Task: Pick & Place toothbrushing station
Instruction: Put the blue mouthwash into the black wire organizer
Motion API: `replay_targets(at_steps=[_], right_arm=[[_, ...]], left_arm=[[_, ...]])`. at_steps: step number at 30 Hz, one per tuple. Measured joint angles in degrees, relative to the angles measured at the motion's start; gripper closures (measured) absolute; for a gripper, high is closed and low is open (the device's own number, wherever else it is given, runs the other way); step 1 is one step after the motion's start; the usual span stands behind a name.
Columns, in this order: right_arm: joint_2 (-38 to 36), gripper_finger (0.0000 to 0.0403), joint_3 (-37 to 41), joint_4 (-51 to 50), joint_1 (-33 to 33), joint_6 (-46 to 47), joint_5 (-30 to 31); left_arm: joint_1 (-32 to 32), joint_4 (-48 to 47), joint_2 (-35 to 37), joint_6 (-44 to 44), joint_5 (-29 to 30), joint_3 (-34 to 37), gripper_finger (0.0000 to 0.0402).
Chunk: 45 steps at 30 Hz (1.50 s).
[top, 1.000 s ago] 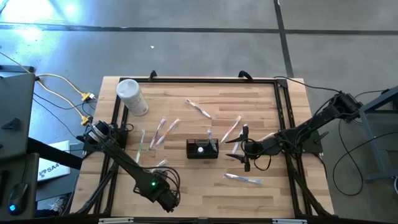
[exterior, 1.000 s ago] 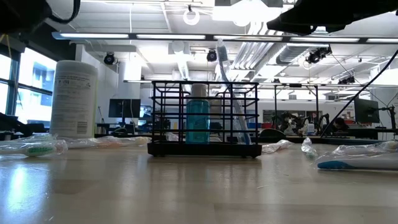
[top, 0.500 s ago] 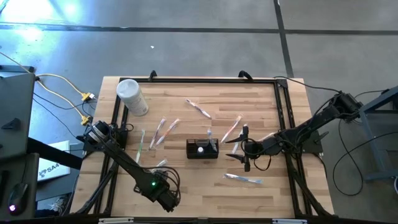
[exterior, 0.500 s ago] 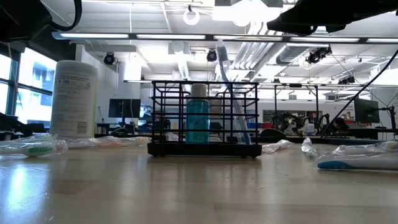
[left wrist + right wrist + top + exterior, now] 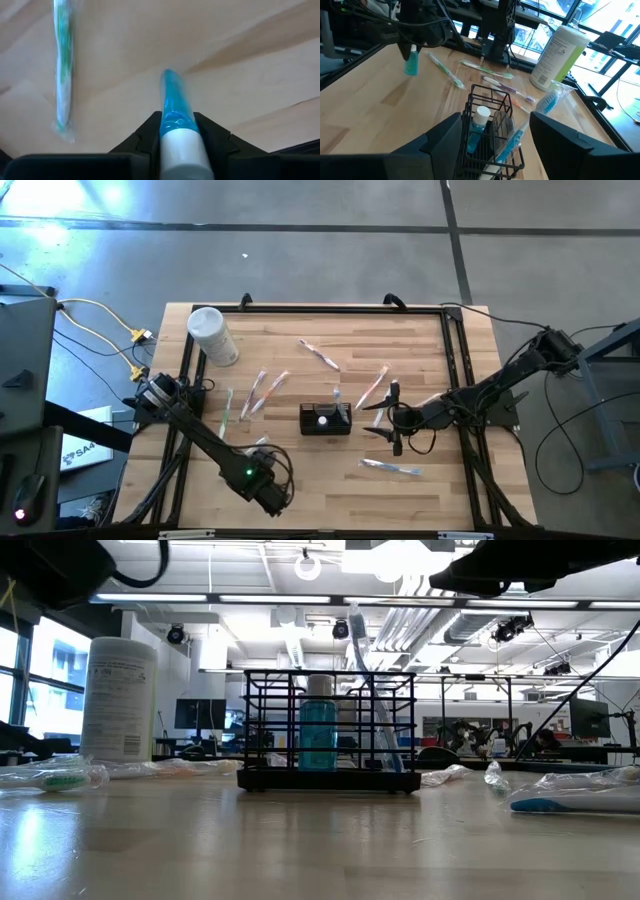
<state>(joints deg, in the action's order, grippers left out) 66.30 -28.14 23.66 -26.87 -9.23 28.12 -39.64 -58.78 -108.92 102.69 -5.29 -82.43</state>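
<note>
High view: the black wire-mesh holder box [image 5: 326,419], the toothbrushing station, is sitting mid-table on the pale wooden table [image 5: 300,480], with a white cap showing inside. Wrapped toothbrushes are lying scattered round it; the tall white cylindrical container [image 5: 212,336] is standing well apart at the far left corner. The left gripper [image 5: 272,496] is hanging over the near edge. The right gripper [image 5: 392,418] is waiting just beside the station's right side.

Low view: the station is standing upright, already holding a teal bottle with a white cap [image 5: 318,726] and one clear-handled toothbrush [image 5: 372,690] leaning in a right-hand compartment. Only the right gripper's fingers are showing here.

Left wrist view: the left claw's fingers are pinching a small teal tube with a white cap [image 5: 175,122], clear of the wood. A wrapped green toothbrush [image 5: 62,65] is lying on the table beyond.

Right wrist view: the right claw's jaws are standing wide and empty, looking over the station; the left gripper is showing far off with the teal tube dangling from it.

Risks, as I judge them: the grip is sitting near the cap end, so the tube could swing or slip during the carry. The station is light wire; a low approach could be knocking it, or tipping the leaning toothbrush out. The waiting right gripper is crowding that side, so the arms could be clashing over the holder.
</note>
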Motion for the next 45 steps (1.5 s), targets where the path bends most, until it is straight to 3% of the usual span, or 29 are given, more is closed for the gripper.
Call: replay_targets(at_steps=[13, 23, 31, 36, 40, 45], right_arm=[[0.0, 0.0175, 0.0, -0.48, -0.02, 0.0, 0.02], [0.0, 0.0175, 0.0, -1.77, -0.02, 2.62, 0.04], [0.0, 0.0175, 0.0, -2.6, -0.02, 6.22, 0.04], [0.0, 0.0175, 0.01, -2.59, -0.13, 6.47, 0.05], [0.0, 0.0175, 0.02, -2.55, -0.13, 6.47, 0.14], [0.0, 0.0175, 0.02, -2.54, -0.13, 6.64, 0.26]], left_arm=[[1.3, -0.31, -0.59, -7.18, 2.61, -0.15, 0.0315], [7.13, -8.48, 0.17, -25.82, 3.28, -0.61, 0.0315], [12.09, -20.11, 0.42, -37.9, 7.9, -11.02, 0.0315], [14.59, -26.1, 0.49, -44.7, 13.03, -22.87, 0.0315], [17.55, -24.31, 0.57, -48.53, 20.85, -30.73, 0.0315], [22.9, -18.74, 0.22, -54.92, 20.01, -33.4, 0.0315]])
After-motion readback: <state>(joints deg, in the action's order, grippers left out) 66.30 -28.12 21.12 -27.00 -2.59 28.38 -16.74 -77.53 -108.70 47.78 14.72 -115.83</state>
